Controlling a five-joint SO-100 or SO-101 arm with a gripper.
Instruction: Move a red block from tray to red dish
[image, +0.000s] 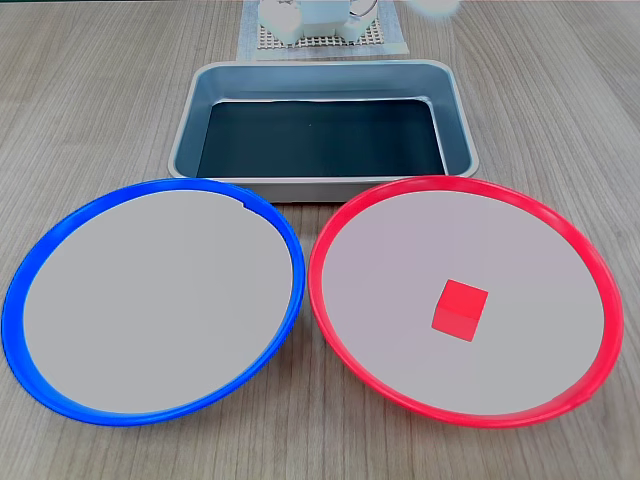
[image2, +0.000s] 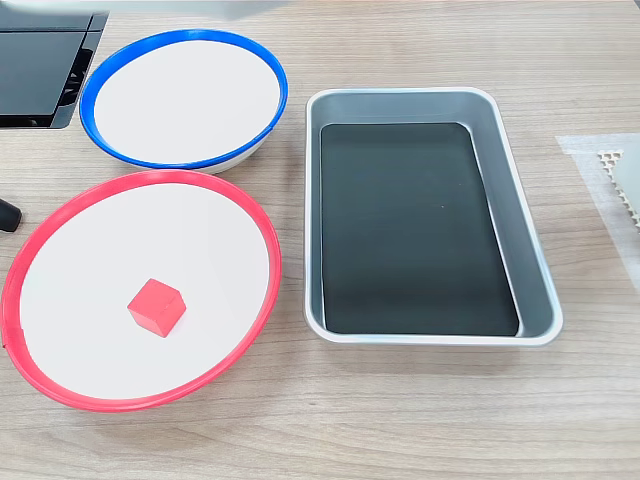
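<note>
- I count one red block (image: 460, 310), one red dish (image: 330, 300), one blue-rimmed dish (image: 25, 280) and one tray (image: 190, 130), all on a wood-grain table (image: 80, 90).
- The red block lies inside the red dish, on its pale centre, clear of the rim on every side. In a fixed view (image: 460, 310) it sits to the right of the dish's middle; in a fixed view (image2: 157, 306) it sits close to the middle.
- The red dish (image2: 262, 218) and blue-rimmed dish (image2: 278, 85) lie side by side with rims nearly touching, both just beside the tray (image2: 430, 100).
- The tray's black bottom is bare.
- My gripper: I cannot tell how it stands, or whether it has hold of anything. At the far edge of a fixed view a white, blurred piece of hardware (image: 310, 15) stands on a pale mesh mat (image: 320, 42), cut off by the frame; I cannot make out what part it is.
- A dark flat object (image2: 40, 65) is cut off at the upper left corner of a fixed view, and the mesh mat (image2: 615, 170) is cut off at the right edge.
- The block is a cube, so no long axis; it rests flat on one face, turned so that a vertical edge faces the camera in only one fixed view.
</note>
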